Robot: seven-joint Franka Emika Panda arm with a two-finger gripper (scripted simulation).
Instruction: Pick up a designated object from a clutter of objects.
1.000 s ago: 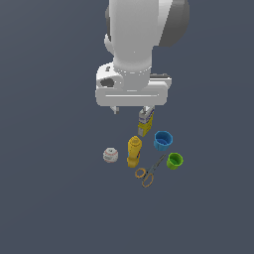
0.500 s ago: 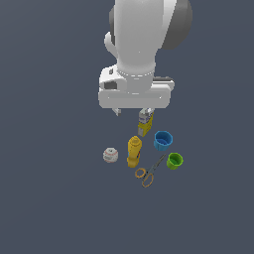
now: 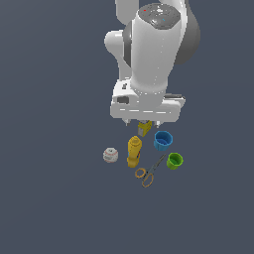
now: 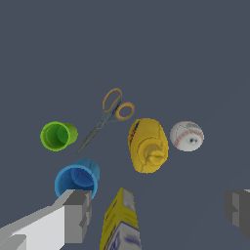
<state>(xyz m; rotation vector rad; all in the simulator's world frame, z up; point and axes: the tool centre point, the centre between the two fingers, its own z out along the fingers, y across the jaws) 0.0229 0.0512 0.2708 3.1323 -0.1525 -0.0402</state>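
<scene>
Now the spread, empty gripper (image 4: 158, 210) hangs high above the clutter, needing to shift over the green cup (image 4: 57, 135).

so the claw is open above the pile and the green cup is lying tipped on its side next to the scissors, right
Not quite. The green cup is standing upright with its mouth facing up, not tipped on its side; the wrist view looks straight down into its open rim. The rest holds: the claw is open above the pile, fingers spread wide, and the cup sits next to the scissors.
</scene>
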